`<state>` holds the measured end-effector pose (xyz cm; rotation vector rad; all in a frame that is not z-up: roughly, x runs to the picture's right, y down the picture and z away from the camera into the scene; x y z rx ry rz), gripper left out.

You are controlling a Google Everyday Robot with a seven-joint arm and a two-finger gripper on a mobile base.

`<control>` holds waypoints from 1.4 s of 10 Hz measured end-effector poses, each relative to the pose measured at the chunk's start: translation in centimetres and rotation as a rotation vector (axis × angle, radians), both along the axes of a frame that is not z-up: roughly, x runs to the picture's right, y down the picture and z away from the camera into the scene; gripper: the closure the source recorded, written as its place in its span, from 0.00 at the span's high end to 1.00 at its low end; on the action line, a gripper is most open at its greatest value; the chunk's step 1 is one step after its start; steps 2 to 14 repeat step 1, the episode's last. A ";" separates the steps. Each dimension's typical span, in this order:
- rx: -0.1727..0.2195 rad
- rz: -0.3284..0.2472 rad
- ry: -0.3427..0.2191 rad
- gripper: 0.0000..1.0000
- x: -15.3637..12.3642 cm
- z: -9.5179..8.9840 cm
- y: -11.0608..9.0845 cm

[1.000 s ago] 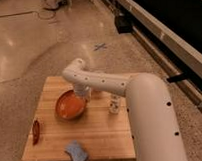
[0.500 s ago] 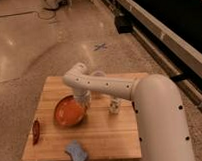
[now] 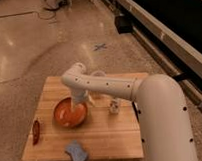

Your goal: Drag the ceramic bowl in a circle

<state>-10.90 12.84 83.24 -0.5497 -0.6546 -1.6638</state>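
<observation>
The ceramic bowl (image 3: 70, 113), orange inside with a darker rim, sits on the wooden table (image 3: 116, 134), left of centre. My white arm comes in from the right, bends at the elbow (image 3: 77, 77) and points down into the bowl. My gripper (image 3: 77, 103) is at the bowl's far right inner edge, open just above the rim. Its tip is partly hidden by the wrist.
A small white cup (image 3: 114, 107) stands right of the bowl, close to my arm. A small dark red-brown flat object (image 3: 36, 132) lies near the table's left edge. A blue cloth (image 3: 77, 151) lies at the front edge. A pale cup-like thing (image 3: 98, 77) stands behind the arm.
The bowl has slid toward the table's front, with the gripper staying at its rim. The elbow has dropped lower and nearer with it.
</observation>
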 end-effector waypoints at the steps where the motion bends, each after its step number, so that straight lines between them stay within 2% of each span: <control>1: 0.000 0.000 0.000 0.80 0.0 0.0 0.0; 14: 0.000 0.000 0.000 0.80 0.0 0.0 0.0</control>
